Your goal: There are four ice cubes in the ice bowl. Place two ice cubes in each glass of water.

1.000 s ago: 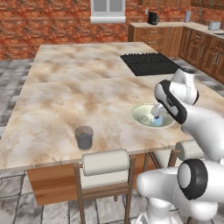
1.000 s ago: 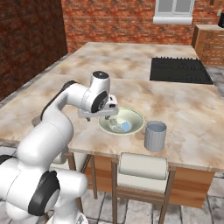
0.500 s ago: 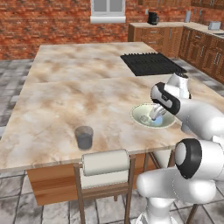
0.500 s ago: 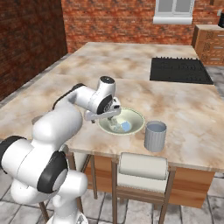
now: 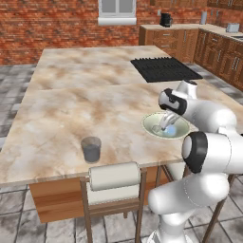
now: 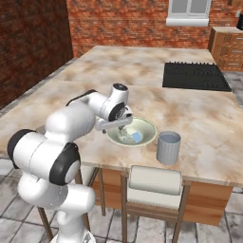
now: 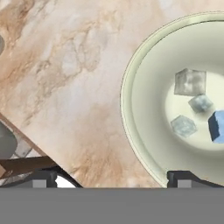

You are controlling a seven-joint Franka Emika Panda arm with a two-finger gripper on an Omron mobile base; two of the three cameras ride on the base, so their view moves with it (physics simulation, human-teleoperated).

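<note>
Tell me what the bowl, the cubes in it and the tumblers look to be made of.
The bowl looks like glazed ceramic: glossy pale cream-green, opaque, with a smooth rim. The ice cubes look like ice or clear plastic: translucent, pale, one bluer. The tumbler looks like grey see-through glass, perhaps plastic; the other shows darker water inside.

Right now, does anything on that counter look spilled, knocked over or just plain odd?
Nothing stands out. The ice bowl sits flat on the counter with four ice cubes inside it and none outside. The glass of water near the counter's edge stands upright, no puddle around it. The open gripper hangs over the bowl.
</note>
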